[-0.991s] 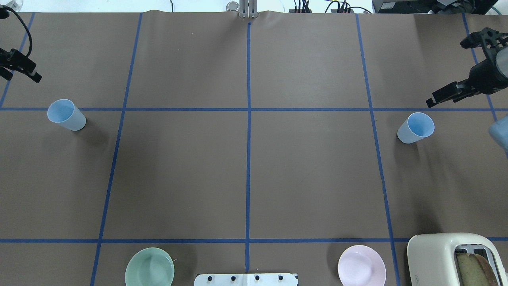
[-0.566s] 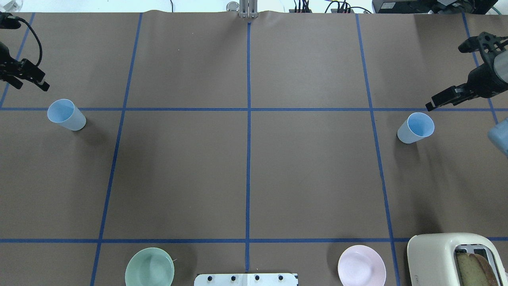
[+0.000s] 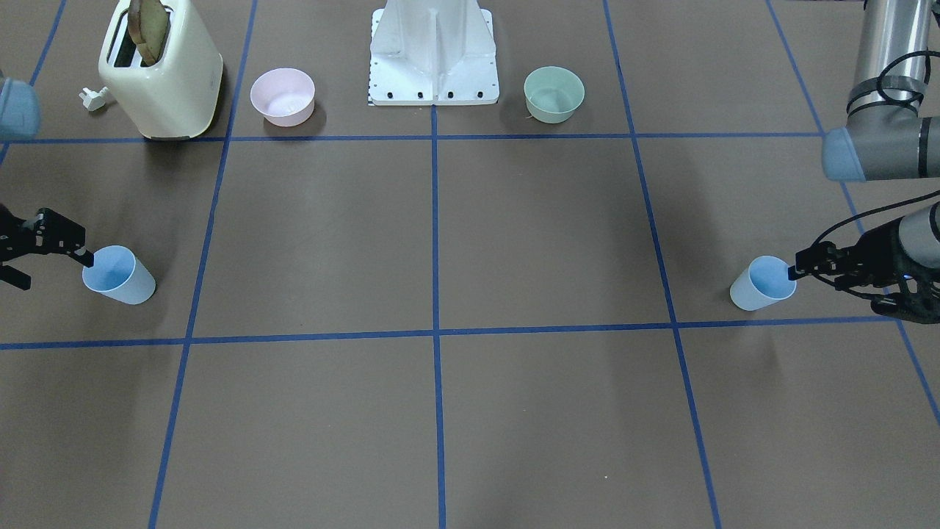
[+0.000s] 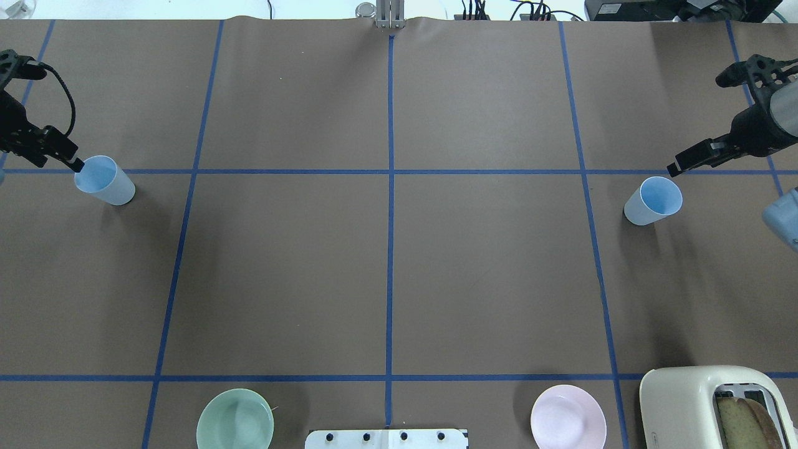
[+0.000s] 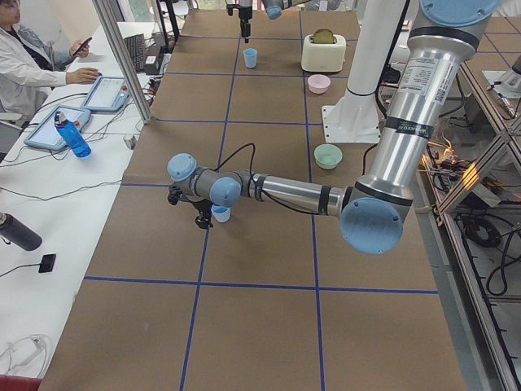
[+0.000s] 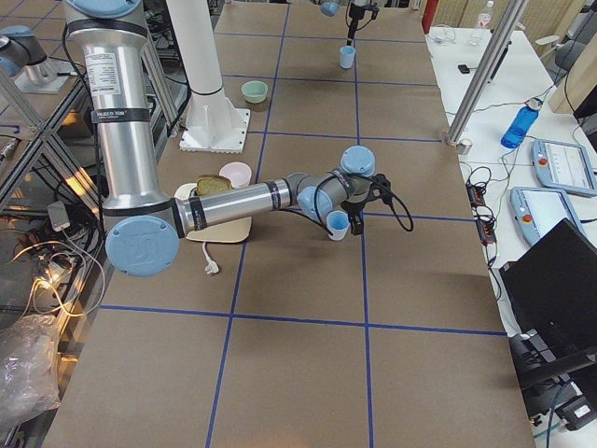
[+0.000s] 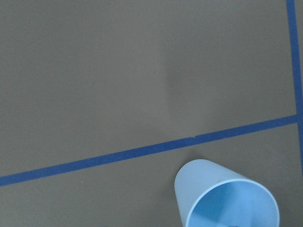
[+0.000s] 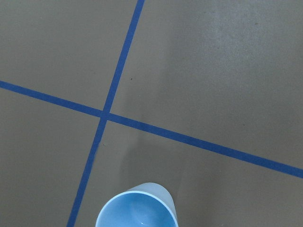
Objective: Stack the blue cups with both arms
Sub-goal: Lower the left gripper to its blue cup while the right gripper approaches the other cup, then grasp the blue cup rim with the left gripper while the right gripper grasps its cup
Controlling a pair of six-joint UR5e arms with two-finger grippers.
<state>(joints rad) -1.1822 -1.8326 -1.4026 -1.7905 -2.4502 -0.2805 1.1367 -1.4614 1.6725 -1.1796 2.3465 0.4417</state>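
Two pale-blue cups stand upright far apart. The left cup (image 4: 105, 181) also shows in the front view (image 3: 764, 283) and at the bottom of the left wrist view (image 7: 227, 201). My left gripper (image 3: 837, 288) is open, with one fingertip at that cup's outer rim. The right cup (image 4: 653, 201) also shows in the front view (image 3: 117, 275) and at the bottom of the right wrist view (image 8: 137, 208). My right gripper (image 3: 53, 269) is open, with its near fingertip just beyond that cup's rim. Both cups are empty. No fingers show in the wrist views.
Near the robot's base stand (image 4: 386, 438) sit a pale-green bowl (image 4: 235, 420), a pink bowl (image 4: 568, 416) and a cream toaster (image 4: 711, 405) holding bread. Blue tape lines grid the brown table. An operator (image 5: 32, 65) sits at a side table beyond the far edge.
My left gripper has moved toward the left cup and now reaches its rim. My right gripper has shifted slightly toward the right cup. Neither cup has moved.
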